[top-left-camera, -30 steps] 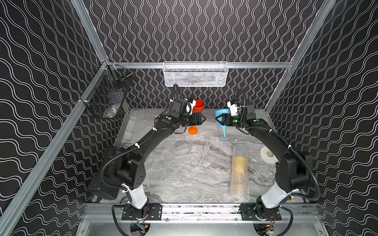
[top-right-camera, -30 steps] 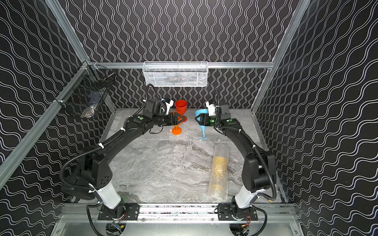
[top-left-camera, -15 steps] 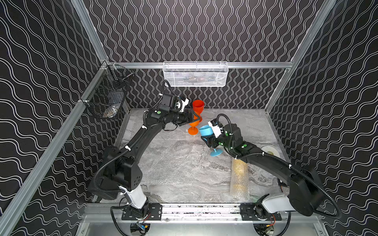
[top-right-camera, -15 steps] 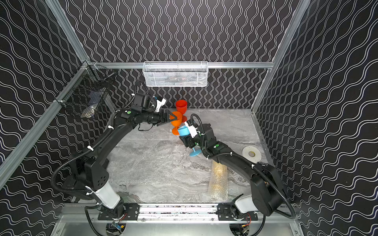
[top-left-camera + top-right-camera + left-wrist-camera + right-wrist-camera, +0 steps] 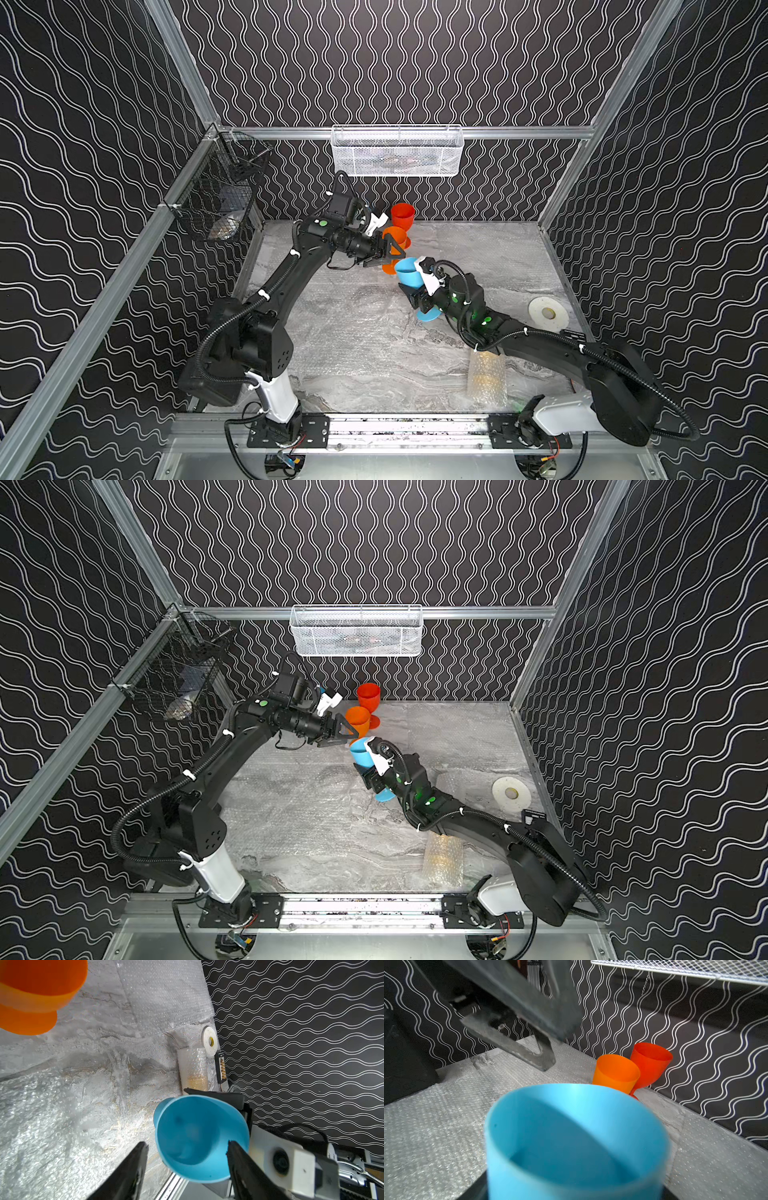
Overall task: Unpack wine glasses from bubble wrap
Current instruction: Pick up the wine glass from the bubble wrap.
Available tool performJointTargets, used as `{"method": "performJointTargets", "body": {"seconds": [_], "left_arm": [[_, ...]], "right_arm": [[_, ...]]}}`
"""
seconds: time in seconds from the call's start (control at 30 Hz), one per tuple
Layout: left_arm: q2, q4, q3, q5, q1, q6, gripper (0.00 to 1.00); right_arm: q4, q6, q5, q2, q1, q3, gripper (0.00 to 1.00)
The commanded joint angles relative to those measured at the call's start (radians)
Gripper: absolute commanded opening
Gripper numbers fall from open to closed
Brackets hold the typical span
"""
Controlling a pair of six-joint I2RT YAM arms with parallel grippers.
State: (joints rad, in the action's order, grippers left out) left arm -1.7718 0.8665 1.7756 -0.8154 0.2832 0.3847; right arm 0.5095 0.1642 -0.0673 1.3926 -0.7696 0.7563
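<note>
Trainee: Why does the right gripper clasp the light blue goblet tilted?

Supervisor: Likely to carry it beside the orange goblet and red goblet, which stand unwrapped at the back. The left gripper hangs empty, jaws apart. The yellow goblet lies near the front, wrapped in its bubble wrap tube.
</note>
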Motion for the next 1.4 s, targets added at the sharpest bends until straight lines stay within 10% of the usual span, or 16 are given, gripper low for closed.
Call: {"method": "performJointTargets", "body": {"seconds": [0.0, 0.6, 1.37], "left_arm": [[-0.007, 0.066, 0.022, -0.02, -0.003, -0.063, 0.65], [-0.039, 0.178, 0.022, -0.029, -0.008, -0.162, 0.56], [-0.041, 0.23, 0.024, -0.021, -0.007, -0.199, 0.13]], "right_arm": [[0.114, 0.043, -0.042, 0.008, -0.016, -0.001, 0.74], [0.133, 0.058, -0.061, 0.034, -0.048, 0.023, 0.75], [0.13, 0.1, -0.066, 0.065, -0.057, 0.052, 0.77]]}}
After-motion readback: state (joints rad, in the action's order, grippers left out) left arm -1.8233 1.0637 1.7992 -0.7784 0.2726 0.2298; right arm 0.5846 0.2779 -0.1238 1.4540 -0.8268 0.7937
